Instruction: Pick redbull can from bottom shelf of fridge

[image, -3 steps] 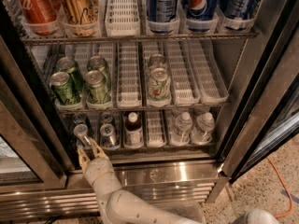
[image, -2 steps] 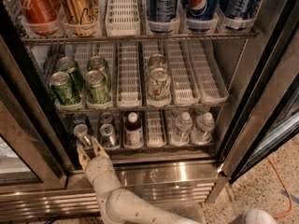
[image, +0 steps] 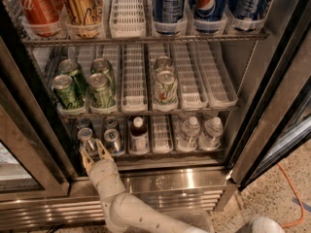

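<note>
The fridge fills most of the view with its door open, dark frame down the left edge. Top rack: red cola cans (image: pixel 36 6), then gold cans (image: pixel 80 4), a white lane tray (image: pixel 127 8), blue Pepsi cans (image: pixel 210 4). Middle rack: green cans (image: pixel 68 90) in the two left lanes, a paler green-and-white can (image: pixel 165 86) in the centre lane.

On the bottom shelf (image: pixel 170 153), the redbull can (image: pixel 86 138) stands upright at the front of the leftmost lane, silver top up. The gripper (image: pixel 94 153) is right at the can's lower body, reaching in from below on a white arm (image: pixel 124 210) that rises past the ribbed base grille (image: pixel 160 200). Cannot tell whether the gripper is clamped on the can or loose around it.

Just right of the can, a silver can (image: pixel 113 141) in the next lane, then a dark white-capped bottle (image: pixel 138 136), then two clear water bottles (image: pixel 190 131). Far right on the floor, an orange cable (image: pixel 293 198).
</note>
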{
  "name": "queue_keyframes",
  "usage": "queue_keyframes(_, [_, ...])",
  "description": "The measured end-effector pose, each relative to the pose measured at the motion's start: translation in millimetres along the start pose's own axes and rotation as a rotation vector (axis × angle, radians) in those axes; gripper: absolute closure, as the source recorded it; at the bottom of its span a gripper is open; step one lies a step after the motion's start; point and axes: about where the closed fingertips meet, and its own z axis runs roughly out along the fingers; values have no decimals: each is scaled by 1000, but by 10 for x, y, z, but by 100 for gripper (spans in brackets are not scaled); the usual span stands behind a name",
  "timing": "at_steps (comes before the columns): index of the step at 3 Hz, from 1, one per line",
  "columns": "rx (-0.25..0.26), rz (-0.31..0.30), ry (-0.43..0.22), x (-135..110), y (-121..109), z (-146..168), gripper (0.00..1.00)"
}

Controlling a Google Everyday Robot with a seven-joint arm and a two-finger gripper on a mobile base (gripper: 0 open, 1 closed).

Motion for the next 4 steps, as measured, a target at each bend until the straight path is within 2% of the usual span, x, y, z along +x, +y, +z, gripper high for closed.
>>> queue_keyframes(1, [-6,12,-22,6,29,153,44])
queue_keyframes(2, [-13,17,-30,5,54,212,46])
queue_keyframes(3, [-21,18,-37,-1,73,255,65])
queue_keyframes(4, [-25,18,-38,-2,83,265,88])
